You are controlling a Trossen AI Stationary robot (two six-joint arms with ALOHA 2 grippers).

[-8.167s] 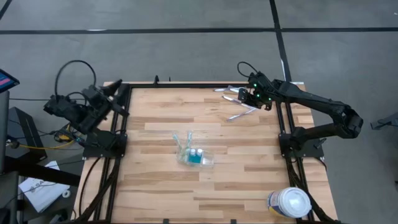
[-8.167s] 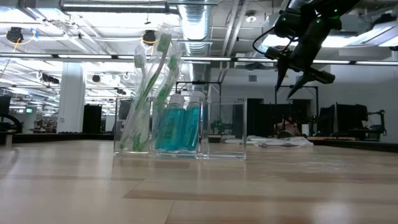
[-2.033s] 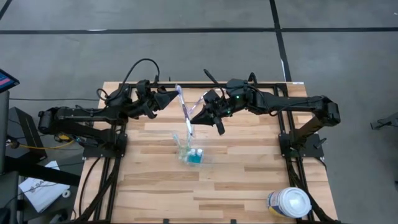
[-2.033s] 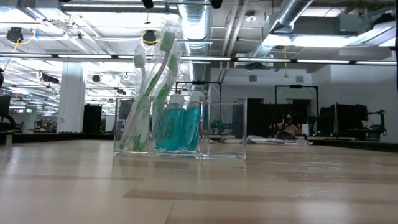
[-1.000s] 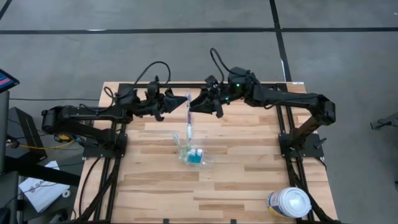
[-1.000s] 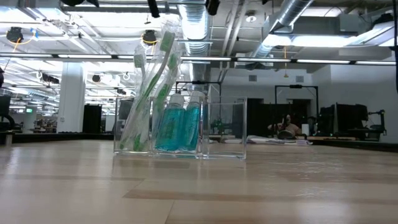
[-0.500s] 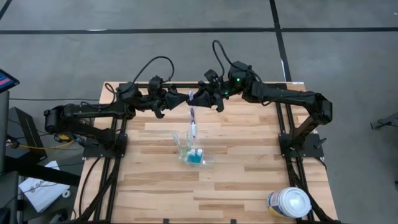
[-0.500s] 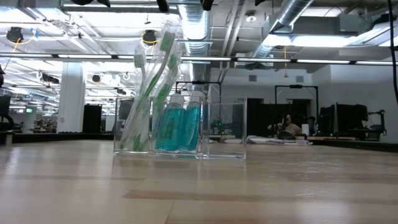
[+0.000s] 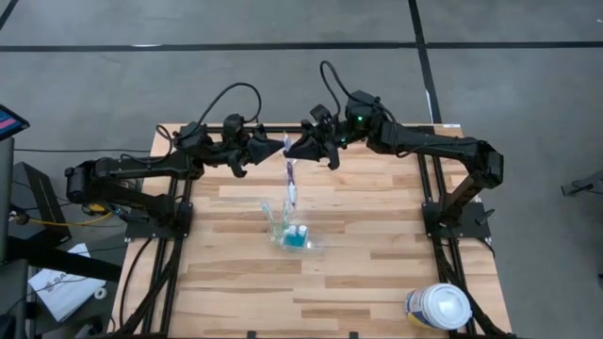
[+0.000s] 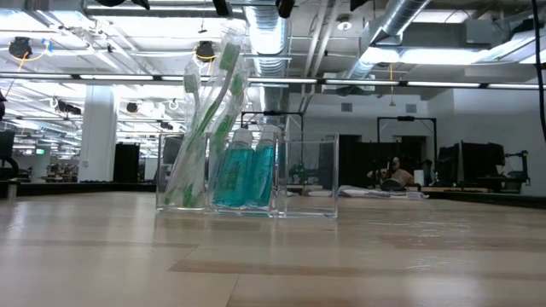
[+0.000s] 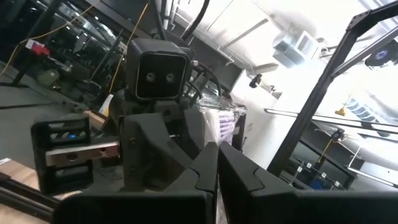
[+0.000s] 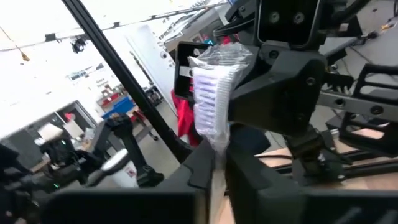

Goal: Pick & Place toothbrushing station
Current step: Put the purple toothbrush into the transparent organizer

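Mid-handoff above bench (image 9: 377, 273): right gripper (image 9: 294, 151) jaws pinching wrapped toothbrush (image 9: 291, 181), left gripper (image 9: 273, 145) alongside, jaw state unclear; next, lower into toothbrushing station (image 9: 294, 235)

desk (image 9: 377, 264): pale blond wood planks, darker brown streaks, black frame along its edges
toothbrushing station (image 10: 247, 175): clear, colourless plastic
bottles (image 10: 246, 175) inside it: teal-blue liquid, clear necks
toothbrushes (image 10: 207, 119) inside it: white and green, in clear wrappers
held toothbrush (image 9: 291, 179): white with purple, clear wrapper
tub (image 9: 439, 307) at the desk's near right corner: white lid, yellow and blue label
arms: black; green light on the right one
floor (image 9: 283, 75): grey with dark lines
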